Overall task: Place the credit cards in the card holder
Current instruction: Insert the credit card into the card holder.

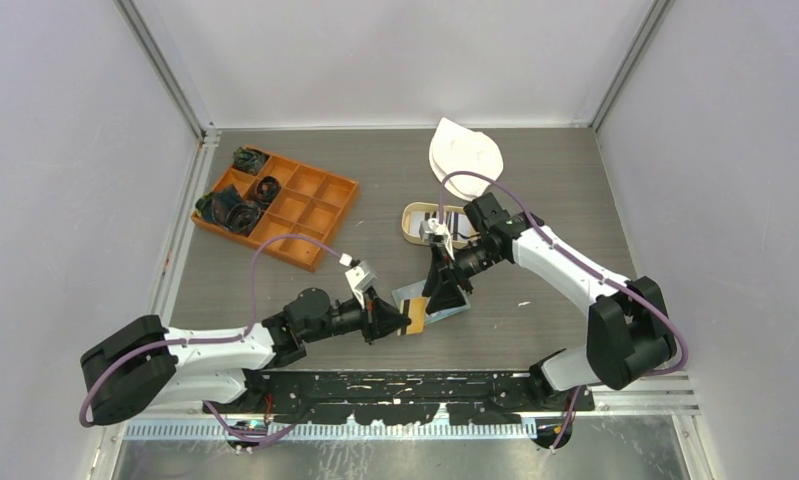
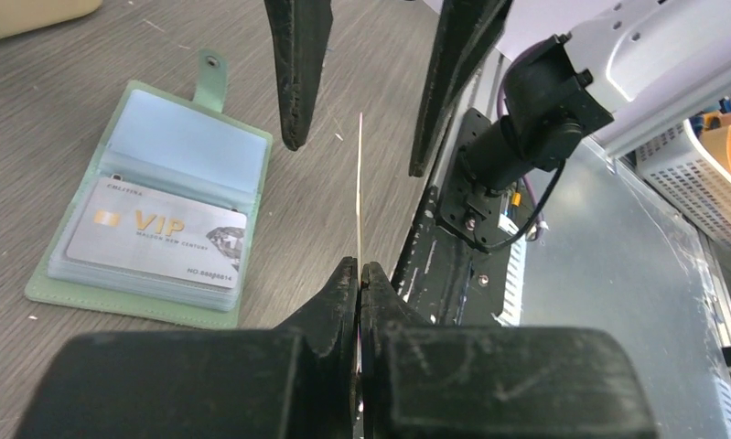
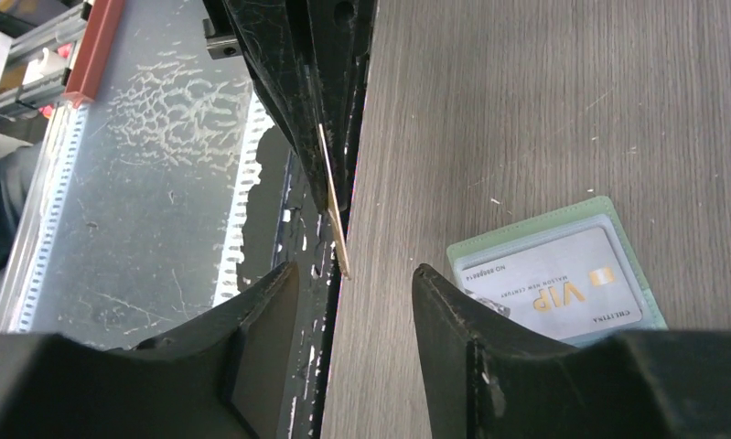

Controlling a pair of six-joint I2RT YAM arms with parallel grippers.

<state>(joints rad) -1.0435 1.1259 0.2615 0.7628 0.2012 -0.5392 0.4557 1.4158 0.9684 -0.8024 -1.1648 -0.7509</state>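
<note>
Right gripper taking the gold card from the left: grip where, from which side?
The free end of the gold card, opposite the left gripper. It stands edge-on, so come in along its length, one finger on each flat face.

Gold "VIP" on grey card (image 2: pixel 155 240) in card holder (image 2: pixel 133 308), smaller lettering around it partly readable, with "NEW CENTURY" under it

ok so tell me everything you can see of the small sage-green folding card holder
The small sage-green folding card holder lies open and flat on the grey wood-grain table, near its front edge. It looks like soft faux leather, with a strap tab carrying a snap stud at one edge. Inside are clear pale-blue plastic sleeves; the upper one looks empty, and a silver VIP card with a gold chip sits at the lower stack.
</note>
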